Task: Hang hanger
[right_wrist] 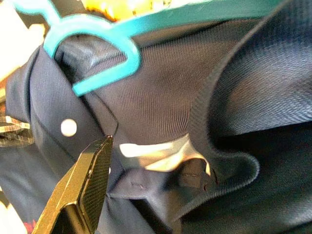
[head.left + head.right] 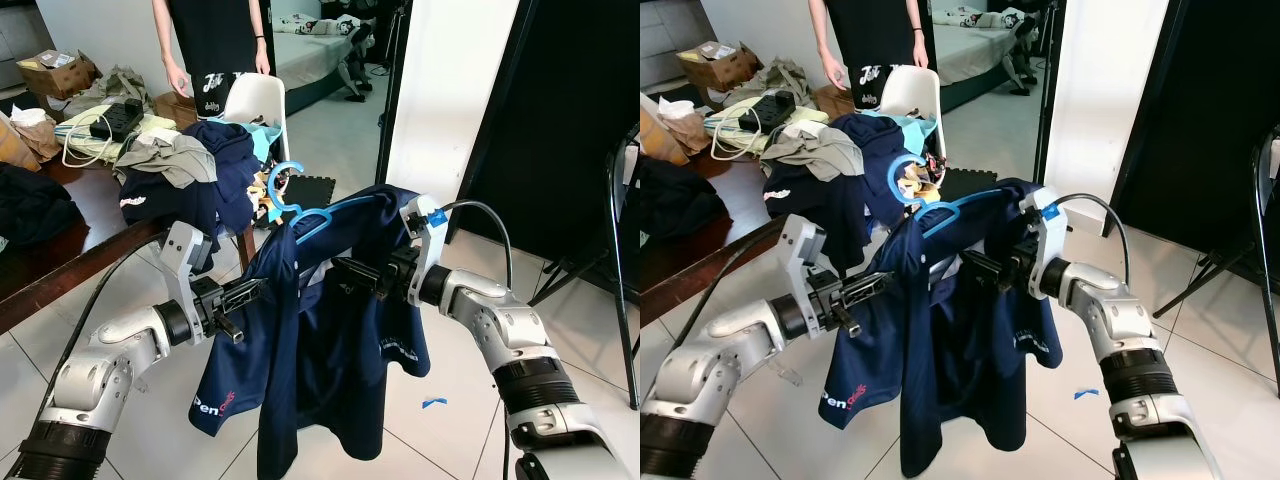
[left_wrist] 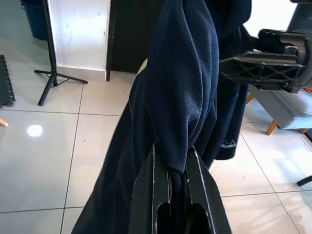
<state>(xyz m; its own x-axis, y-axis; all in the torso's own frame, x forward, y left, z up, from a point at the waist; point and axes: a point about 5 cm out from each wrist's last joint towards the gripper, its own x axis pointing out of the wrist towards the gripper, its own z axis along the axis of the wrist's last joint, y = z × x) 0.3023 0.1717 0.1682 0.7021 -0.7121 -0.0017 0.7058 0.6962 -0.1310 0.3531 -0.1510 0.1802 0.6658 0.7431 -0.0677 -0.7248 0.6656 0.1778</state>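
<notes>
A navy polo shirt hangs on a teal plastic hanger, held up in front of me between both arms. The hanger's hook rises above the collar. My left gripper is shut on the shirt's shoulder fabric, which is pinched between its fingers. My right gripper reaches into the shirt near the collar. One of its fingers lies on the outside by a white button, set wide from the middle. The other is hidden under the collar fabric.
A dark wooden table on my left carries a heap of clothes. Behind it stand a white chair and a person. A white pillar and a black stand are on the right. Blue tape lies on the tiles.
</notes>
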